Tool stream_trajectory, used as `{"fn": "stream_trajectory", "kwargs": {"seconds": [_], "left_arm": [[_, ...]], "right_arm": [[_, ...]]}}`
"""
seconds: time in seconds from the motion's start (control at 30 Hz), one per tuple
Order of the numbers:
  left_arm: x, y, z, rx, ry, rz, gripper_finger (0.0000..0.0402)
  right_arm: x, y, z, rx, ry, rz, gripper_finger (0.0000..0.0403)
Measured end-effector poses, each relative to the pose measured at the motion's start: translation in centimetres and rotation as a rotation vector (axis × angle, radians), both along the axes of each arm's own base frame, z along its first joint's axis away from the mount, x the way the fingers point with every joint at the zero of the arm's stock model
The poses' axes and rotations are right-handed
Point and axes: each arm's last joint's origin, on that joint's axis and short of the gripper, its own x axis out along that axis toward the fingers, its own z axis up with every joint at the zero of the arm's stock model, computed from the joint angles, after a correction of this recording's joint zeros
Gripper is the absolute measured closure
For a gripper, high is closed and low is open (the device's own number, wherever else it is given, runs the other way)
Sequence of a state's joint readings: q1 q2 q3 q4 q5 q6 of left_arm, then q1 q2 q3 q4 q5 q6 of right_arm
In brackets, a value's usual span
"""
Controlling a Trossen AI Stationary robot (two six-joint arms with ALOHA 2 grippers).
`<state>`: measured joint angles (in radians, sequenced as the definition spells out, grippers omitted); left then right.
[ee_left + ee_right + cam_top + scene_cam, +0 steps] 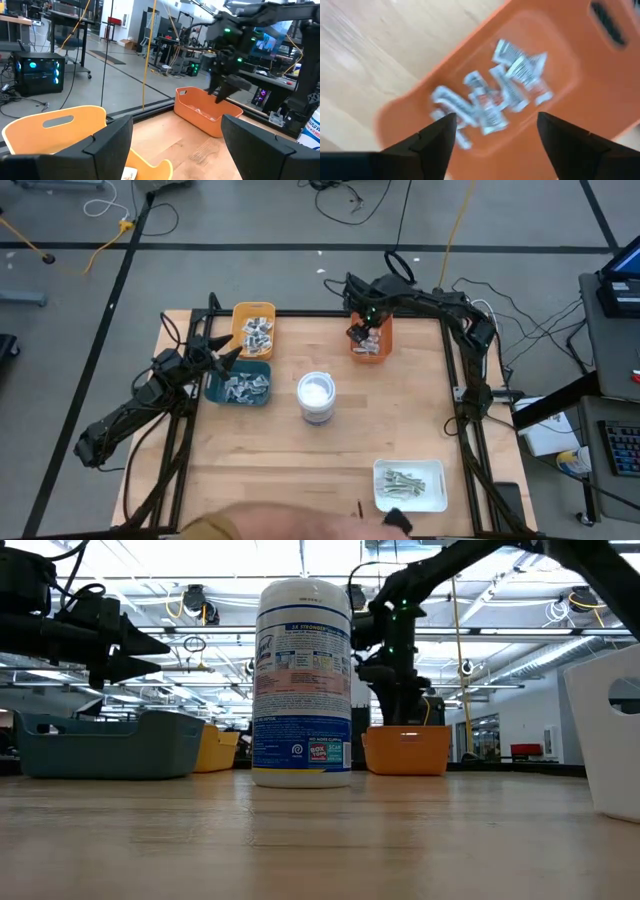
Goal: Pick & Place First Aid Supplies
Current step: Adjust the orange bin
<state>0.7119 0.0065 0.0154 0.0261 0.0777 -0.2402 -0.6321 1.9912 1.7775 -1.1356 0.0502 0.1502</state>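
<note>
My right gripper [366, 333] hangs open above the orange bin [371, 340] at the table's far side, fingers pointing down, nothing between them. Several small white-and-red sachets [495, 97] lie flat on that bin's floor. My left gripper [232, 356] waits open and level over the far edge of the teal bin [238, 384], which holds silvery-grey packets [244, 385]. The yellow bin [252, 329] behind it holds more packets. Pale-green strips [404, 480] lie in the white tray [410, 485] near the front right.
A white wipes canister [316, 397] stands upright at the table's middle. A person's arm [260, 528] reaches over the near edge. Bare wood lies between the canister and the white tray. Black frame rails [460, 400] run along the table's sides.
</note>
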Motion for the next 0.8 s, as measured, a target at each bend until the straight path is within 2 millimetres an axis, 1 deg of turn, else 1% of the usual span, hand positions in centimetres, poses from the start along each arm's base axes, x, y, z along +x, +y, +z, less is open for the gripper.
{"fn": "stream_trajectory", "kwargs": {"seconds": [0.07, 0.2, 0.27, 0.37, 0.5, 0.67, 0.73, 0.8], "left_arm": [[0.0, 0.0, 0.0, 0.0, 0.0, 0.0, 0.0096], [0.0, 0.0, 0.0, 0.0, 0.0, 0.0, 0.0096], [0.0, 0.0, 0.0, 0.0, 0.001, 0.0, 0.0096], [0.0, 0.0, 0.0, 0.0, 0.0, 0.0, 0.0096], [0.0, 0.0, 0.0, 0.0, 0.0, 0.0, 0.0096], [0.0, 0.0, 0.0, 0.0, 0.0, 0.0, 0.0096], [0.0, 0.0, 0.0, 0.0, 0.0, 0.0, 0.0096], [0.0, 0.0, 0.0, 0.0, 0.0, 0.0, 0.0096]], "right_arm": [[0.0, 1.4, -0.1, -0.001, -0.027, -0.072, 0.012], [-0.4, 4.8, -0.5, 0.008, -0.074, -0.19, 0.0116], [-0.9, 6.9, -0.9, 0.014, -0.085, -0.195, 0.0119], [-1.9, 10.0, -1.4, 0.012, -0.108, -0.148, 0.0126], [-4.2, 14.2, -2.3, 0.018, -0.123, -0.082, 0.0134], [-8.2, 19.1, -3.2, 0.046, -0.113, -0.039, 0.0137], [-9.7, 20.8, -3.5, 0.052, -0.122, -0.027, 0.0137], [-11.0, 21.9, -3.7, 0.014, -0.13, 0.027, 0.0137]]}}
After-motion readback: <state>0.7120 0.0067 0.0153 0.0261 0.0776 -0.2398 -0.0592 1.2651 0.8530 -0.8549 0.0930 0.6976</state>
